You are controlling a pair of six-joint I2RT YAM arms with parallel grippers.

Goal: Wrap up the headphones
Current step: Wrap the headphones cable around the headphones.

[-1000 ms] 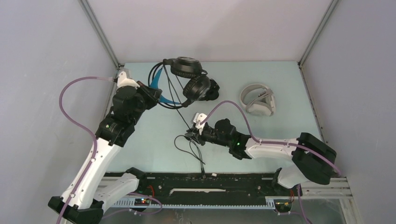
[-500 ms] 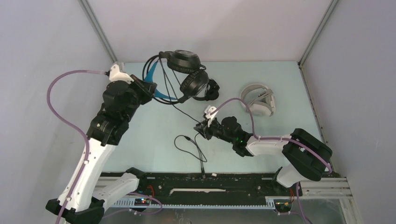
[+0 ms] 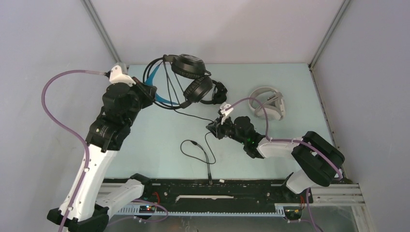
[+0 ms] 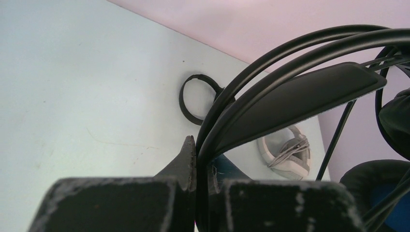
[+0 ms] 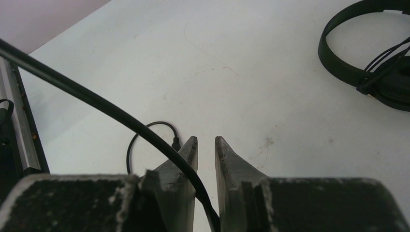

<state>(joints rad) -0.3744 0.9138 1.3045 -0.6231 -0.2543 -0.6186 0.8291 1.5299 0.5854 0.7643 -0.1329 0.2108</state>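
My left gripper (image 3: pixel 146 92) is shut on the headband of the bulky black headphones (image 3: pixel 189 65) with blue lining, held tilted near the back left; in the left wrist view the headband (image 4: pixel 295 92) runs between the left gripper's (image 4: pixel 203 159) jaws. Their black cable (image 3: pixel 192 115) runs to my right gripper (image 3: pixel 215 128), which is part open around the cable (image 5: pixel 96 104); the right gripper's (image 5: pixel 206 140) fingertips stand slightly apart. The slack loops on the table (image 3: pixel 193 149). The slim black headset (image 5: pixel 360 58) lies behind. The white headset (image 3: pixel 267 102) lies at the back right.
The enclosure's grey walls close in the left, right and back sides. The cable's plug end (image 3: pixel 210 178) reaches the black rail (image 3: pixel 232 186) at the near edge. The white headset also shows in the left wrist view (image 4: pixel 286 151).
My left gripper has carried the bulky headphones back and to the left. My right gripper has moved back and to the right along with the cable, pulling in the loop on the table.
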